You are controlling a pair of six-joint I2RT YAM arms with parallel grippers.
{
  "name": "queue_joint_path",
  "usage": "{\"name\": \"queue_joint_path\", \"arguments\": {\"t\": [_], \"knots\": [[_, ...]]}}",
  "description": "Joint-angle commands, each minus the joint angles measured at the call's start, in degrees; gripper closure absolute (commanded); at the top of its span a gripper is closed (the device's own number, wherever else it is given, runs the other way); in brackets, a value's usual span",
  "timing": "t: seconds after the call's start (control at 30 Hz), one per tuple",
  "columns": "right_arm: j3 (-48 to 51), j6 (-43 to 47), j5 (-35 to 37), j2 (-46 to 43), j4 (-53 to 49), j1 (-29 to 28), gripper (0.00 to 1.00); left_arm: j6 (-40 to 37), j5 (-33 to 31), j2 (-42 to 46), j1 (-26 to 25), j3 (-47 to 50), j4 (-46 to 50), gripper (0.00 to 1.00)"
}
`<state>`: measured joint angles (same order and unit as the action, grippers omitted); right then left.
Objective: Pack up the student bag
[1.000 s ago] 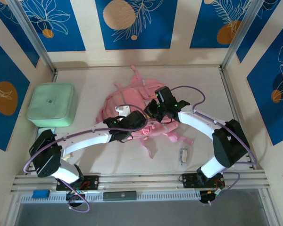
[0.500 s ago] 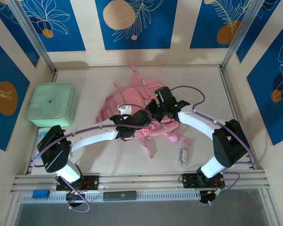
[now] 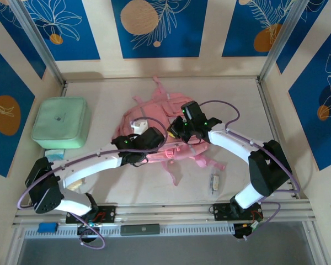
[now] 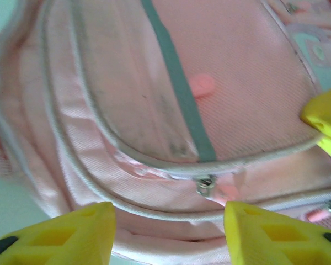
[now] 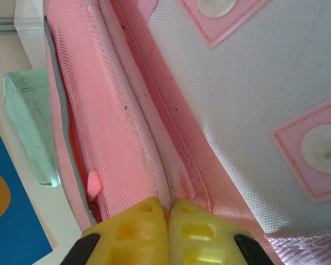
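At far left a mint-green case (image 3: 60, 122), square, padded and round-cornered, sits on the pale worktop (image 3: 105, 99). The left arm's elbow has swung out and low toward the near left corner since a moment ago, and its head has shifted up and left across the student bag (image 3: 154, 113). The left claw (image 4: 168, 232) hangs released, its yellow fingers spread above a zipper and grey piping. The bag lies mid-worktop, soft pink twill with a grey-green stripe and webbing trailing toward the near edge. On its right side the right arm has not moved. The right claw (image 5: 168, 221) is clenched, pinching a thin fold of pink fabric beside mesh padding. Farther right lies a small pale oblong item (image 3: 214, 182), too small to identify.
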<state>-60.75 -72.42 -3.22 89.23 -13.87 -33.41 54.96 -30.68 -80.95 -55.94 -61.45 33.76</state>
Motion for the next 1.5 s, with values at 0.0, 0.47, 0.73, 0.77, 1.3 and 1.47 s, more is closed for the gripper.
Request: {"name": "queue_joint_path", "arguments": {"t": [0.0,0.47,0.73,0.77,1.3,1.47], "knots": [[-2.44,0.45,-0.33,0.51,0.95,0.21,1.00,-1.36,6.84,-2.81,-0.01,-1.04,-5.53,0.45],[-1.90,0.53,-0.75,0.46,0.84,0.62,1.00,8.51,5.17,-8.17,1.42,-0.49,-12.80,0.63],[-2.40,0.45,-1.51,1.21,1.35,0.47,1.00,16.42,1.98,-8.88,1.98,0.32,-10.94,0.64],[-2.44,0.44,-1.60,1.29,1.37,0.53,1.00,17.49,1.50,-8.88,1.98,0.49,-10.96,0.61],[-2.50,-0.17,-1.47,1.45,2.16,0.14,1.00,18.74,-3.72,-8.83,2.06,0.84,-10.50,0.73],[-2.77,0.15,-1.52,1.96,1.83,-0.54,1.00,18.70,-5.09,-9.85,2.15,-0.69,-10.00,0.79]]}}
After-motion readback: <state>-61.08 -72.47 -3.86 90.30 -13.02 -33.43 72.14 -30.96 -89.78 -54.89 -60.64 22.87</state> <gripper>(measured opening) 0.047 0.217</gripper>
